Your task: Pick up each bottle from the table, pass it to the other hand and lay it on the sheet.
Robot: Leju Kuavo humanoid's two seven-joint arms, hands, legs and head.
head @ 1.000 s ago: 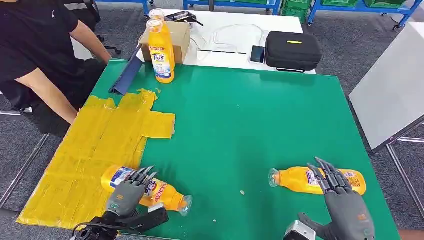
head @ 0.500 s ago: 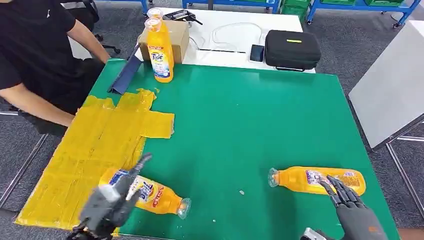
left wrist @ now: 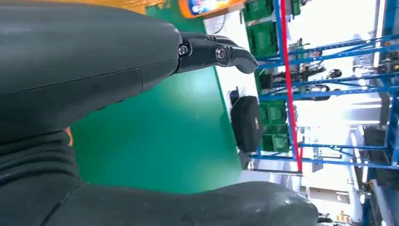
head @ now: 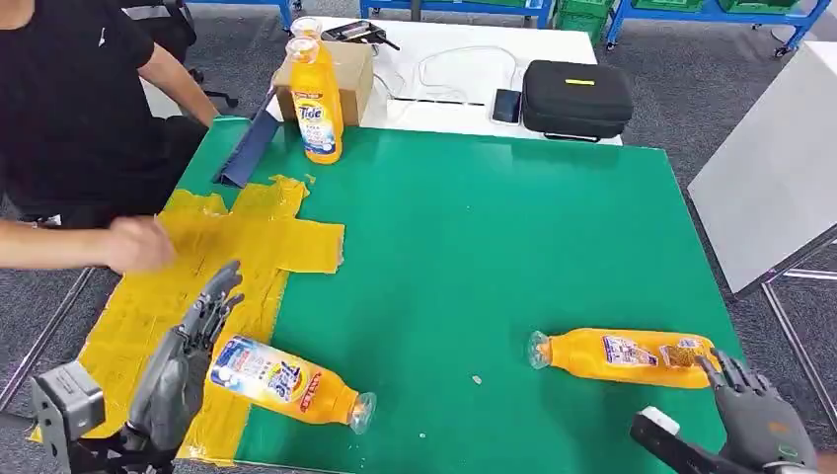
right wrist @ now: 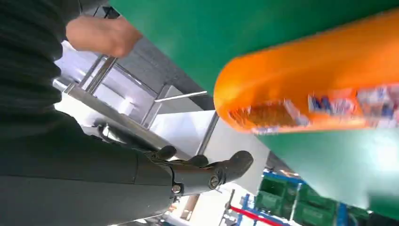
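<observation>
Two orange detergent bottles lie on the green table (head: 464, 247). One bottle (head: 281, 378) lies near the front left, its base on the yellow sheet (head: 197, 286) and its neck over the green. My left hand (head: 183, 360) is just left of it, fingers spread, holding nothing. The second bottle (head: 622, 355) lies at the front right and appears close up in the right wrist view (right wrist: 320, 89). My right hand (head: 755, 420) sits open near the bottle's base, apart from it. A third bottle (head: 318, 99) stands upright at the back left.
A person sits at the left, one hand (head: 138, 244) over the yellow sheet. A cardboard box (head: 345, 69), a black case (head: 577, 97) and a phone (head: 508, 106) sit on the white table behind. A white board (head: 775, 178) leans at the right.
My left hand rose away from the front-left bottle. My right hand came down and moved right, toward the table's right edge. The person's hand moved over the sheet.
</observation>
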